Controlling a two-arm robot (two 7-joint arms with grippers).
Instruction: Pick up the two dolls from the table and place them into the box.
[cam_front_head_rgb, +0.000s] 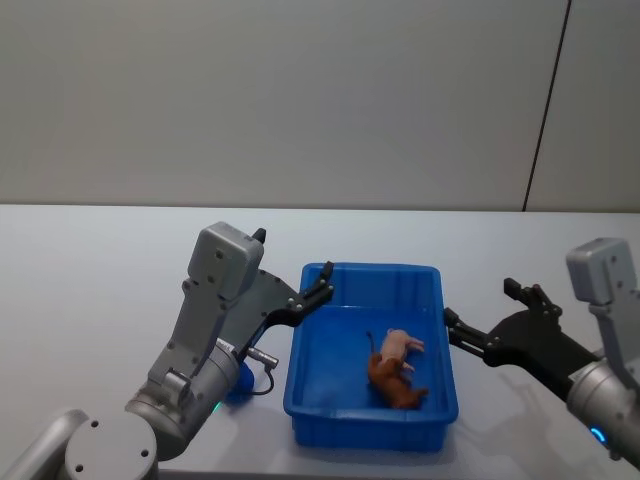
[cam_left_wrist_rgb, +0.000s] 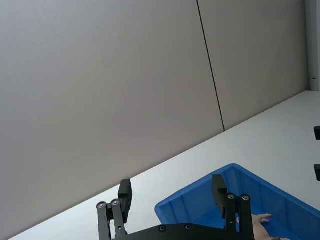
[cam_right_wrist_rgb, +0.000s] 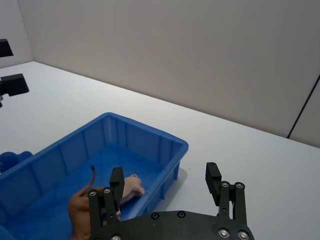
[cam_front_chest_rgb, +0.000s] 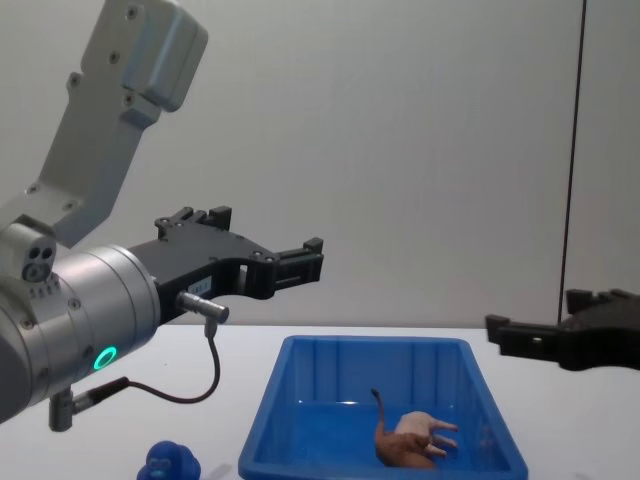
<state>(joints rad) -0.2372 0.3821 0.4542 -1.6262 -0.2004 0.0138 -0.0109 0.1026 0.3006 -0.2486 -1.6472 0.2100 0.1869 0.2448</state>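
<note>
Closest to the robot, a rounded blue doll (cam_front_chest_rgb: 172, 463) sits on the pale desk (cam_front_head_rgb: 100, 300), just off the left side of the box (cam_front_head_rgb: 372, 267) and close beside the left arm's grey body. The box itself stands square in front of the robot, open side up, and there are two dolls inside it! The brown doll (cam_front_head_rgb: 392, 385), four-legged with a thin tail pointing up, lies toward the near right part of the box floor. The pale pink doll (cam_front_head_rgb: 402, 347) lies right behind it, touching it, limbs pointing toward the right wall.

Up in the air, the left gripper (cam_left_wrist_rgb: 171, 195) hangs by the box's far left corner, well above the desk, fingers spread apart and holding nothing. Across from it, the right gripper (cam_right_wrist_rgb: 165, 179) hovers just outside the box's right rim, its fingers apart too, and nothing between them.

Beyond the box the desk runs back bare to a plain grey wall (cam_front_head_rgb: 300, 100), crossed by one thin dark seam on the right.
</note>
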